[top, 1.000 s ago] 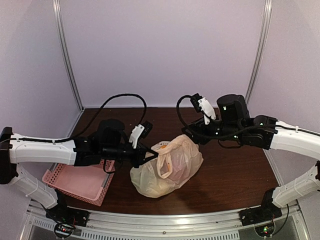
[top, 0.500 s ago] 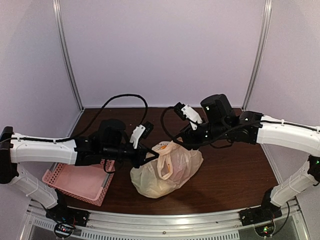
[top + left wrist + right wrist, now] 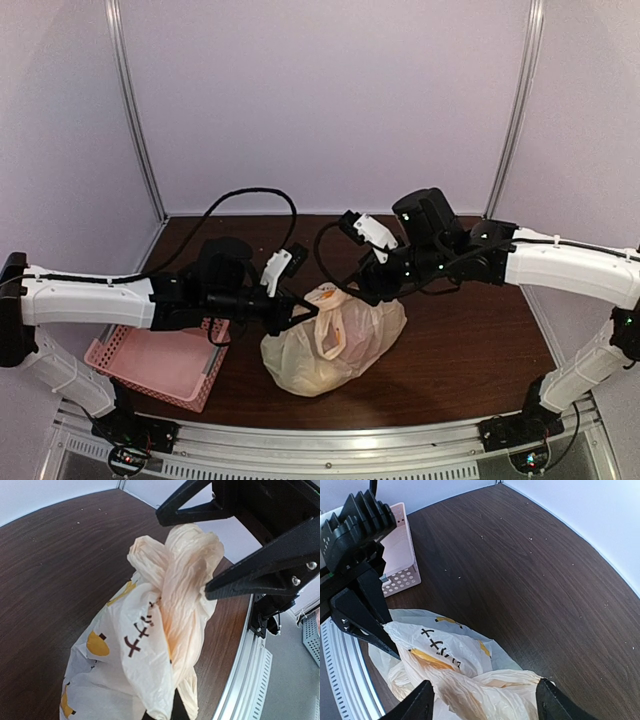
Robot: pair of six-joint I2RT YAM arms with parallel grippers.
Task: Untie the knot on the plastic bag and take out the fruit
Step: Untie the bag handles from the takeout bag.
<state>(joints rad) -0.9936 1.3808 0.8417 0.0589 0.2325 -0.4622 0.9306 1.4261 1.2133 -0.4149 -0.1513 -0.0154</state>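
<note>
The plastic bag (image 3: 335, 340) lies in the middle of the brown table, pale peach with yellow and brown marks. My left gripper (image 3: 303, 313) is shut on a fold at the bag's left top; in the left wrist view (image 3: 162, 712) the plastic runs down into it. The bunched, twisted knot (image 3: 172, 555) stands up from the bag. My right gripper (image 3: 366, 292) is open just above the bag's top right. In the right wrist view (image 3: 485, 707) its fingers (image 3: 415, 705) straddle the bunched plastic (image 3: 485, 690). The fruit is hidden inside the bag.
The pink perforated basket (image 3: 150, 365) sits at the front left under my left arm; it also shows in the right wrist view (image 3: 400, 555). A metal rail (image 3: 330, 440) runs along the table's front edge. Cables loop behind both arms.
My right arm has swung left and down, from beside the bag to over its top, its open fingers now around the bunched plastic. My left gripper has kept its hold and place.
</note>
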